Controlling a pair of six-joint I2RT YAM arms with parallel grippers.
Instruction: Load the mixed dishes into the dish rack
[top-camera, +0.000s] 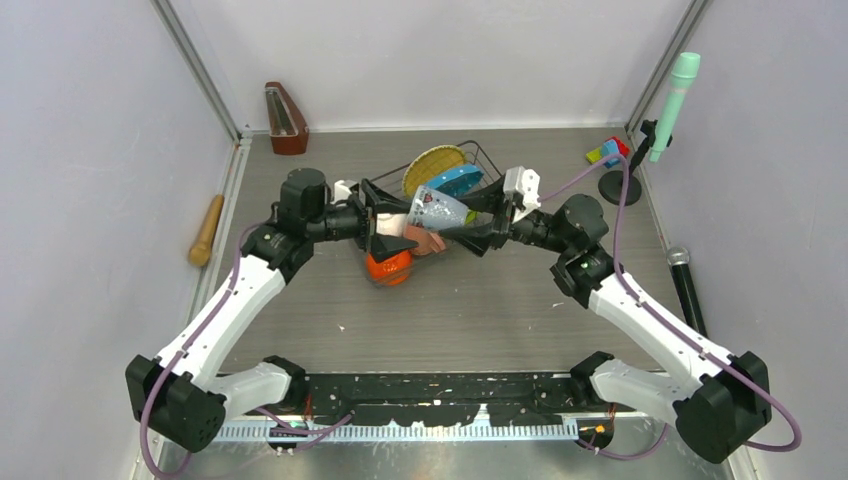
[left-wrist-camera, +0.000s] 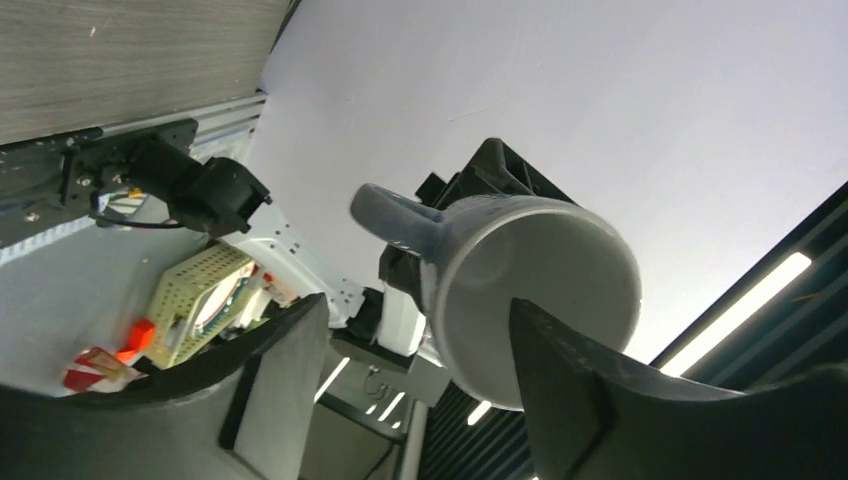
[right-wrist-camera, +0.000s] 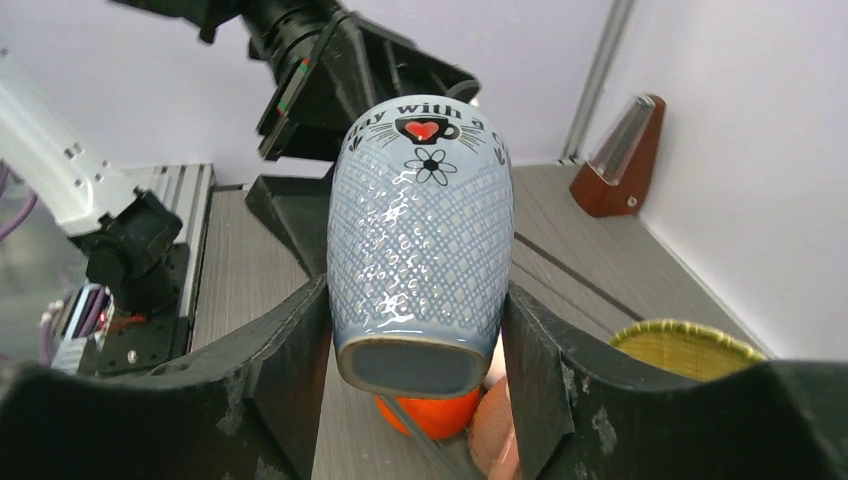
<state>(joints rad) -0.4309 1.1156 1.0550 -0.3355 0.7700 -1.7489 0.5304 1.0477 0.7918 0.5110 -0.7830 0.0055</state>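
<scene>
The small grey-blue mug (top-camera: 440, 208) (right-wrist-camera: 420, 235) hangs above the table between both grippers. My right gripper (right-wrist-camera: 415, 290) (top-camera: 478, 224) is shut on its patterned sides, base towards the camera. My left gripper (left-wrist-camera: 418, 303) (top-camera: 393, 222) is open at the mug's mouth (left-wrist-camera: 540, 290), one finger (left-wrist-camera: 570, 400) crossing the rim, the other (left-wrist-camera: 270, 370) well apart from it. Below lie the orange bowl (top-camera: 390, 268) (right-wrist-camera: 435, 415) and the salmon-pink mug (top-camera: 428, 241). Behind stands the dish rack (top-camera: 488, 160), holding the yellow woven plate (top-camera: 437, 163) (right-wrist-camera: 680, 345) and the teal-blue plate (top-camera: 458, 180).
A wooden metronome (top-camera: 285, 120) (right-wrist-camera: 620, 160) stands at the back left. A wooden stick (top-camera: 207, 230) lies by the left wall. Coloured blocks (top-camera: 608, 152), a green microphone on a stand (top-camera: 675, 100) and a black microphone (top-camera: 685, 285) line the right side.
</scene>
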